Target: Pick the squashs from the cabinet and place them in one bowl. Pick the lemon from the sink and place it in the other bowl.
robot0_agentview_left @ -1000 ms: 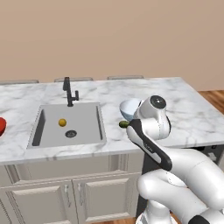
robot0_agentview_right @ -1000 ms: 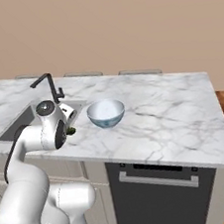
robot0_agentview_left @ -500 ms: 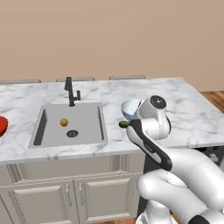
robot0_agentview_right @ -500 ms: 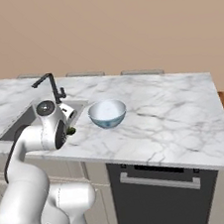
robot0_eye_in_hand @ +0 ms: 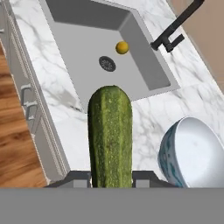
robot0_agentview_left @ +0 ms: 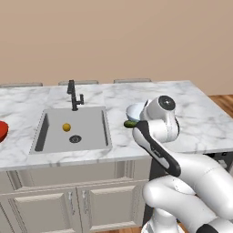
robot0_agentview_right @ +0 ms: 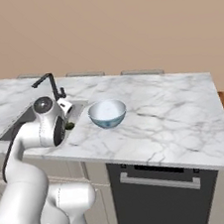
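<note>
My gripper (robot0_eye_in_hand: 111, 179) is shut on a dark green squash (robot0_eye_in_hand: 110, 135), which sticks out over the marble counter edge between the sink (robot0_eye_in_hand: 144, 65) and the pale blue-white bowl (robot0_eye_in_hand: 192, 153). From the base views the squash (robot0_agentview_left: 130, 124) hangs just left of that bowl (robot0_agentview_left: 135, 110), at the sink's right rim (robot0_agentview_right: 69, 125). The yellow lemon (robot0_agentview_left: 66, 127) lies in the grey sink (robot0_agentview_left: 98, 125) near the drain (robot0_eye_in_hand: 107, 64). A red bowl (robot0_agentview_left: 2, 129) sits at the far left of the counter. The cabinet is in view.
A black faucet (robot0_agentview_left: 73, 93) stands behind the sink. The marble counter (robot0_agentview_right: 174, 115) stretches wide to the right of the pale bowl (robot0_agentview_right: 107, 113). Below the counter are cabinet doors (robot0_agentview_left: 68, 205) and a dark oven front (robot0_agentview_right: 164, 187).
</note>
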